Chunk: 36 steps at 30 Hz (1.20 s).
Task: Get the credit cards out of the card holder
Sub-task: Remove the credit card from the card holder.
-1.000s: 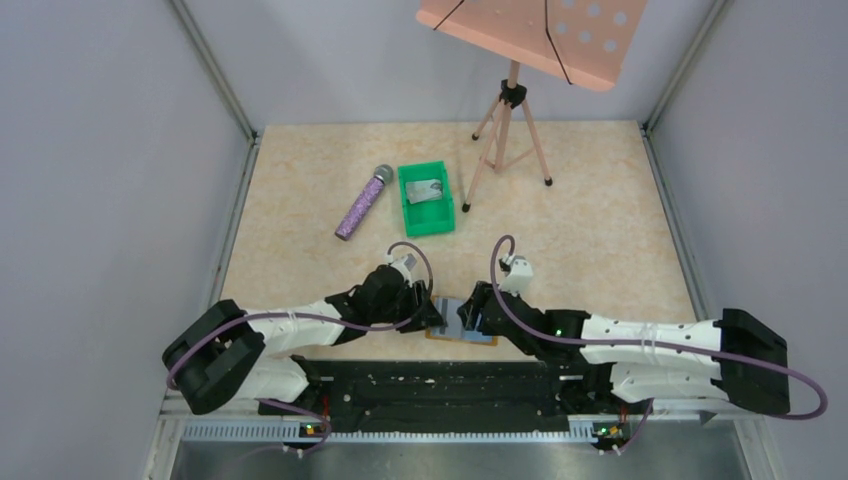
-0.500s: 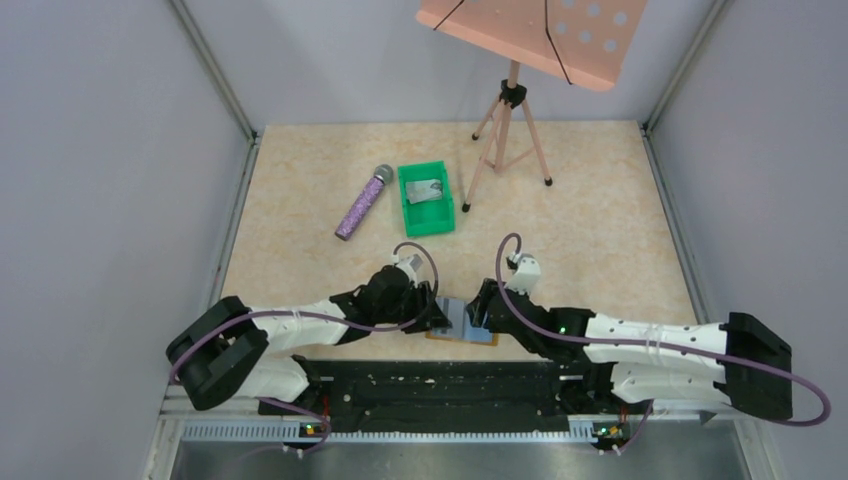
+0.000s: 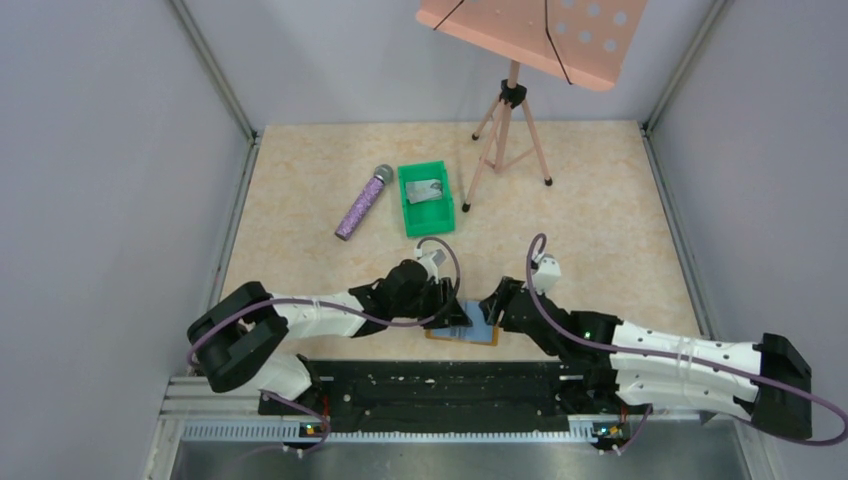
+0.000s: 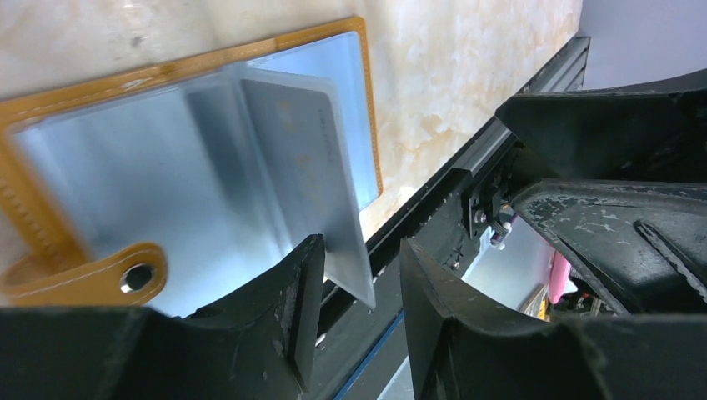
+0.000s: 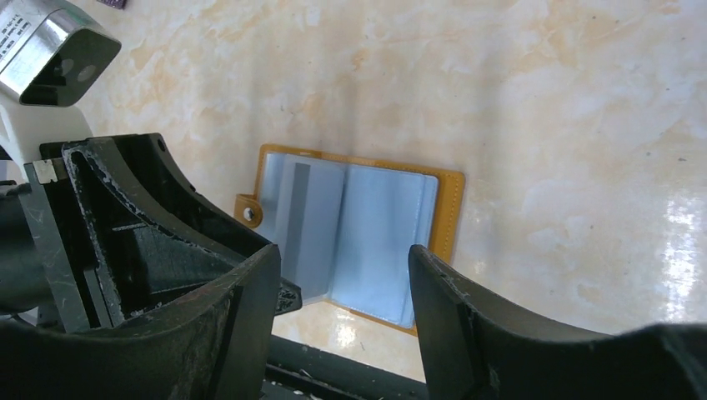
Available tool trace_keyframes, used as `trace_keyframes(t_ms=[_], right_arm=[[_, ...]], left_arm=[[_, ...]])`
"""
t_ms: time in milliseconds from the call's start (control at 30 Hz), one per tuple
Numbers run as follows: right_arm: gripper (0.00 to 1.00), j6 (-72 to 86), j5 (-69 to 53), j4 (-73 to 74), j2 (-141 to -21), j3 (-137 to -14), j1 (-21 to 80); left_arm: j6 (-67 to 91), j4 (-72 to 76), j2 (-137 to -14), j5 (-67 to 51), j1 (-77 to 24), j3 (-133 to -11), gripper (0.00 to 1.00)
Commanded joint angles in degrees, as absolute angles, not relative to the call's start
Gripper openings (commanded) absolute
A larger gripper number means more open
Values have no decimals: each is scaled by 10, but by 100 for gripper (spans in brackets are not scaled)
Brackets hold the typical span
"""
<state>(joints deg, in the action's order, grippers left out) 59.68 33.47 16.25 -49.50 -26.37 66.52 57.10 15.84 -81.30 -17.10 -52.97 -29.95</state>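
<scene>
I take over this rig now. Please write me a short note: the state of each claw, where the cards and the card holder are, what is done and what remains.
Left claw: open, jaws on either side of the raised clear page of the card holder; not clamped.
Right claw: open, empty, by the holder.
Holder: lies open on the table, near edge, between both claws.
Done: one grey card lies in the green bin.
Remaining: finish turning the raised page. Whether more cards remain inside cannot be seen.
</scene>
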Motion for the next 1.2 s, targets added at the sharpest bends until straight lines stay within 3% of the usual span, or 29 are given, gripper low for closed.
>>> trace_keyframes(t_ms=[0,367,700,900,1167], right_arm=[[58,597,361,196,-458,-262,659],[53,572,334,175,-404,-245,659],[29,514,202,82,-486,-231,613],[26,509,72,-4,-502,-186,537],[26,515,26,-40,-531,-172,508]], left_arm=[[564,199,-837,-184,-547,-344,44],[568,142,-831,-132,-541,-359,43],[575,63,-800,-75,-522,-357,40],[575,121,-820,-121,-522,-349,38],[573,150,-864,-140,-522,-354,37]])
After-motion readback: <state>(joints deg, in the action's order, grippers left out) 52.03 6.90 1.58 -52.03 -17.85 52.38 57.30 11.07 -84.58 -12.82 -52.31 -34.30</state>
